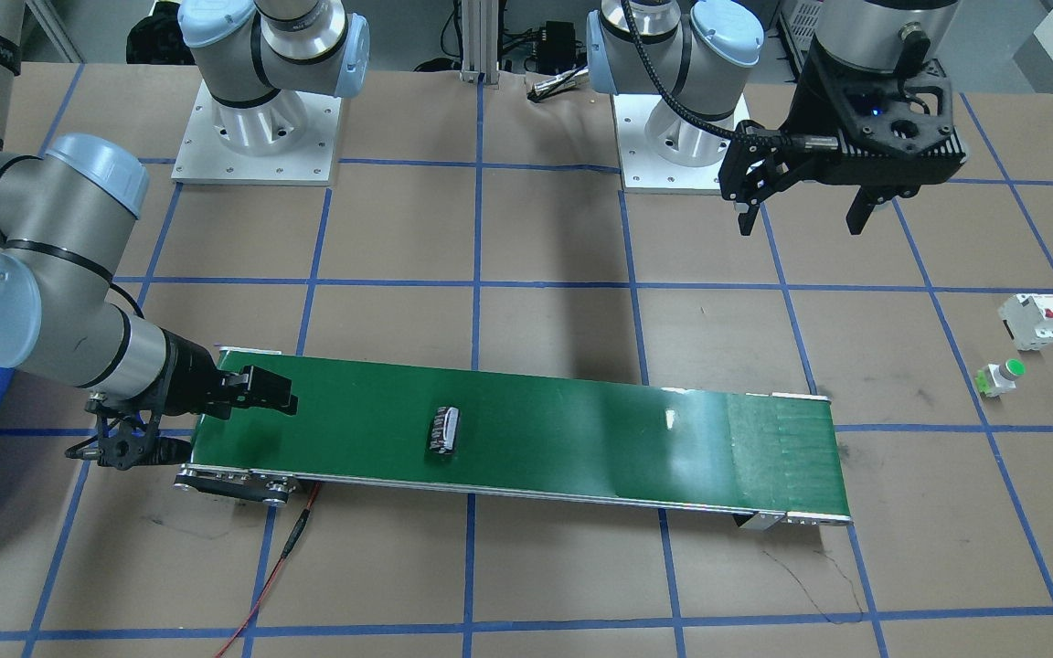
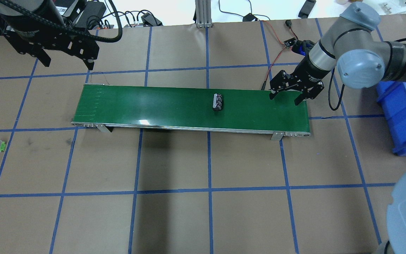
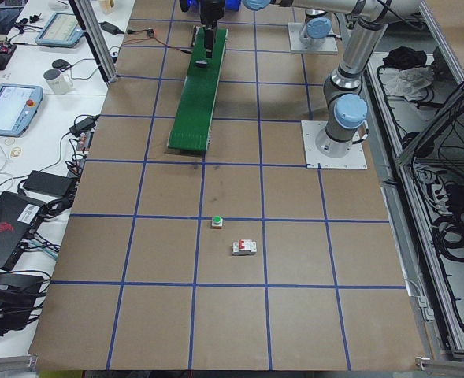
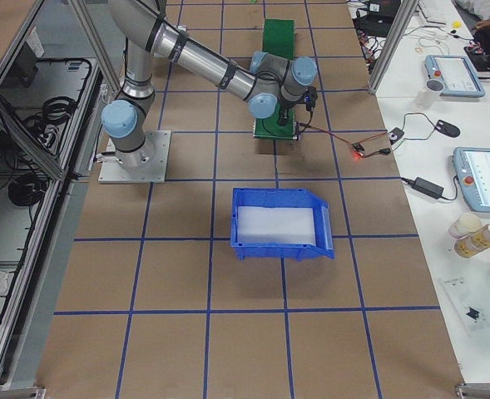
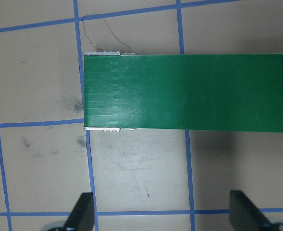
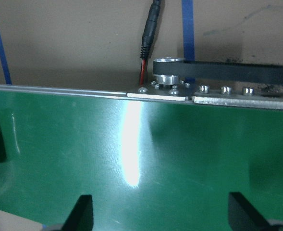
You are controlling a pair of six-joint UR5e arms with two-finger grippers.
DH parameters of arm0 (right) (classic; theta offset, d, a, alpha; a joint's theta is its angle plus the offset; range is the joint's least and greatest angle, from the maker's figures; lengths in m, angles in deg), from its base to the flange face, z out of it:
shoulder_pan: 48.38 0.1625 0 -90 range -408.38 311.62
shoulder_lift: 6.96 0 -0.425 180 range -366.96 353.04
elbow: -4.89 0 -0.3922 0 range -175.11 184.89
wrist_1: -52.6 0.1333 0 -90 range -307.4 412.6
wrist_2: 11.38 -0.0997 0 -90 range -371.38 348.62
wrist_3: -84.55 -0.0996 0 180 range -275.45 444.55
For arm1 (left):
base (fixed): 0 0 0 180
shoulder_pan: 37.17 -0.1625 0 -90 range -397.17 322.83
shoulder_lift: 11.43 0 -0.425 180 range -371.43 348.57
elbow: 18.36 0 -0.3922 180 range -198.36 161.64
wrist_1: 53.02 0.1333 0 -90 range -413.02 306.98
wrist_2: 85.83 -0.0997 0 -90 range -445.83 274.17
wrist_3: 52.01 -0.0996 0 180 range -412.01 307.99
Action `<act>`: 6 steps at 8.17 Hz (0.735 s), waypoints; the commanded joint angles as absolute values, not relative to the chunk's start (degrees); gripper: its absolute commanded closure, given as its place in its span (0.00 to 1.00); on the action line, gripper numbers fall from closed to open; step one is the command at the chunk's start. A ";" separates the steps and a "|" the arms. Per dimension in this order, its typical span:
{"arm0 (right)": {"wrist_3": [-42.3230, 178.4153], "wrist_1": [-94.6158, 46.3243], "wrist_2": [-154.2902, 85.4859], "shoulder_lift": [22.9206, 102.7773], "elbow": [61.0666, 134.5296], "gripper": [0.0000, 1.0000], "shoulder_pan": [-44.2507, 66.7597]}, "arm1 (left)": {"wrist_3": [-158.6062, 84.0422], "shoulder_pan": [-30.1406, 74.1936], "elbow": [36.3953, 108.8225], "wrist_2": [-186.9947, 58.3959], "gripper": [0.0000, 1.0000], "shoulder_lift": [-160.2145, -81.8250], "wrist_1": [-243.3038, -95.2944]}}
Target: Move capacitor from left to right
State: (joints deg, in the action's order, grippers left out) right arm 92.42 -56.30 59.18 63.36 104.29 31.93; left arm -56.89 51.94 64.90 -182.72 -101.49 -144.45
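The capacitor (image 1: pixel 446 431), a small dark cylinder with pale stripes, lies across the middle of the green belt (image 1: pixel 581 429). It also shows in the overhead view (image 2: pixel 218 102) on the belt (image 2: pixel 146 104). My right gripper (image 2: pixel 284 99) is open and empty, low over the belt's right end, well clear of the capacitor; it also shows in the front view (image 1: pixel 252 397). My left gripper (image 2: pixel 68 64) is open and empty, high behind the belt's left end (image 1: pixel 801 222). The right wrist view shows part of the capacitor at its left edge; the left wrist view doesn't show it.
A white breaker with red switches (image 1: pixel 1034 320) and a green-capped button (image 1: pixel 1000 376) sit on the table beyond the belt's left end. A blue bin (image 2: pixel 405 116) stands past the right end. A red wire (image 1: pixel 280 557) runs from the belt's motor end.
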 commanded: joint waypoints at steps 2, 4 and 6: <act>92.37 -56.38 58.93 63.44 104.38 0.00 31.96 | -57.28 51.60 64.52 -178.65 0.00 -100.99 -144.08; 92.11 -56.38 58.49 63.44 104.38 0.00 32.04 | -55.98 52.04 65.66 -178.56 0.00 -102.38 -144.07; 89.41 -56.56 58.84 63.70 104.38 0.00 32.39 | -56.40 51.87 65.05 -179.17 0.00 -103.27 -141.11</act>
